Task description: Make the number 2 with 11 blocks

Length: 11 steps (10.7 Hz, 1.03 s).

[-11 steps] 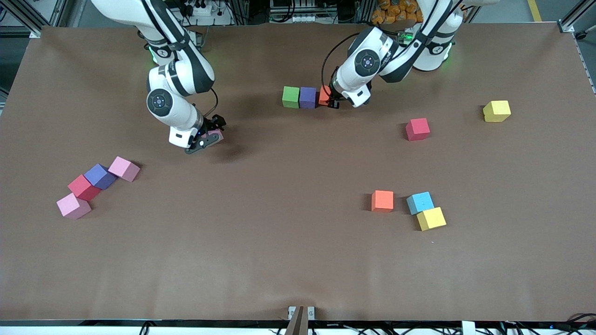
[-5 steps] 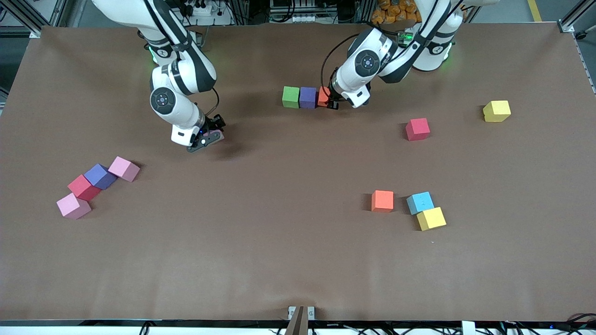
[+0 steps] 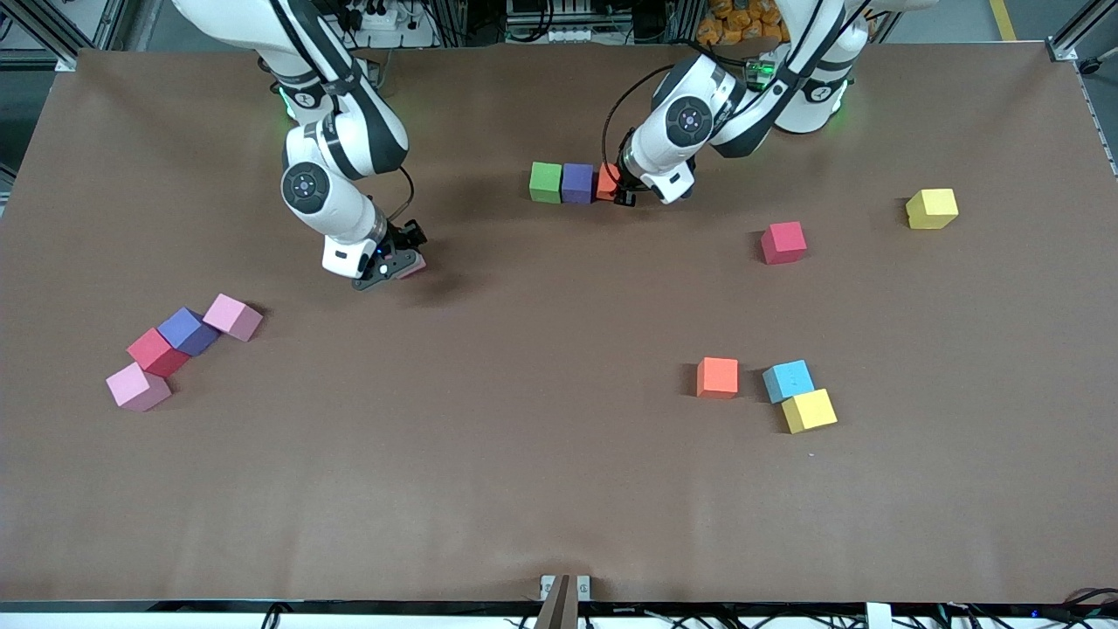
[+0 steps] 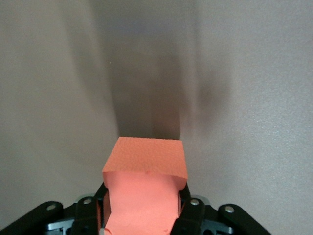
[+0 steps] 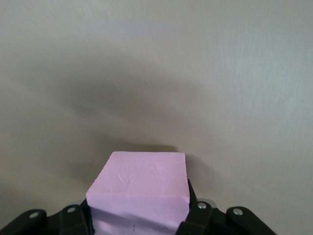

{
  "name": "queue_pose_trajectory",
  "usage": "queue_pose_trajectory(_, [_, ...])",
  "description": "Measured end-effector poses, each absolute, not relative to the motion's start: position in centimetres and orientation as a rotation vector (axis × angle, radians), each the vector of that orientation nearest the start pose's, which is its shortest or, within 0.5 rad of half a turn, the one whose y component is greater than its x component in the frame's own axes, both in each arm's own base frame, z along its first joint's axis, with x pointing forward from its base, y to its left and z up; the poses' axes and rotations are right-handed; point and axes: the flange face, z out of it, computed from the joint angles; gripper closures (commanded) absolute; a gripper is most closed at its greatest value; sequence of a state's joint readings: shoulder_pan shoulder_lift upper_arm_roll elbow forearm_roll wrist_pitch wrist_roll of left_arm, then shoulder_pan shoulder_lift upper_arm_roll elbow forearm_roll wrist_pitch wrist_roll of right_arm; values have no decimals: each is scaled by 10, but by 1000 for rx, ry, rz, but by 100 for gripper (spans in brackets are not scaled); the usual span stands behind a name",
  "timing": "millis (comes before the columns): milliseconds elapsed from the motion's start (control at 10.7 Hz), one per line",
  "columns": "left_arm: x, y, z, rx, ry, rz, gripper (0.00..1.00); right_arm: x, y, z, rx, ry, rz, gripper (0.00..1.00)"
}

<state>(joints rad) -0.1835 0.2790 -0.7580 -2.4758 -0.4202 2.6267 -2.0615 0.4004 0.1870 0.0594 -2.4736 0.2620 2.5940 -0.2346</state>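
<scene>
The left gripper (image 3: 622, 194) pinches an orange block (image 3: 606, 180) against the purple block (image 3: 577, 183) and green block (image 3: 546, 182) near the tabletop's robot-side edge — extending that row — while the right gripper (image 3: 395, 264) clamps a pink block (image 5: 138, 192), likely next.

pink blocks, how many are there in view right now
3. One pink block is clamped in the right hand. Two sit in the cluster toward the right arm's end of the table: one beside the blue block, one nearest the front camera.
</scene>
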Motion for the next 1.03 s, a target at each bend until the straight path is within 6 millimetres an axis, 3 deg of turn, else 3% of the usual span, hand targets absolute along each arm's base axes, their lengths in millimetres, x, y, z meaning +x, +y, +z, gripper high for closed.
queue_pose_trajectory(374, [271, -384, 201, -2196, -2068, 600, 61, 457, 248, 247, -2917, -605, -8, 79])
queue_pose_trajectory(748, [270, -385, 200, -2198, -2064, 597, 60, 454, 330, 257, -2921, -416, -29, 80])
queue_pose_trajectory(1029, [271, -387, 201, -2200, -2066, 600, 60, 456, 368, 254, -2922, -278, -20, 80])
